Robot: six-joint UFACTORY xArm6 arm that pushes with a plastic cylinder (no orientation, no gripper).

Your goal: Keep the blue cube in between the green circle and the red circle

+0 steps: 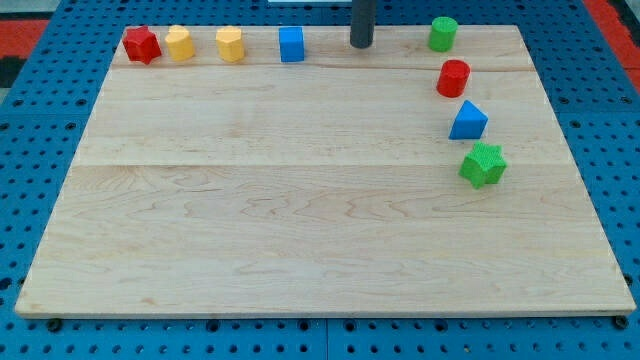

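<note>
The blue cube (291, 45) sits near the board's top edge, left of centre. The green circle (442, 33) is at the top right and the red circle (453, 77) lies just below it. My tip (361, 45) stands on the board near the top edge, between the blue cube on its left and the green circle on its right, touching neither.
A red star (141, 44), a yellow block (180, 43) and a yellow heart (230, 44) line the top left. A blue triangle (468, 120) and a green star (483, 164) lie below the red circle. The wooden board (300, 220) rests on a blue pegboard.
</note>
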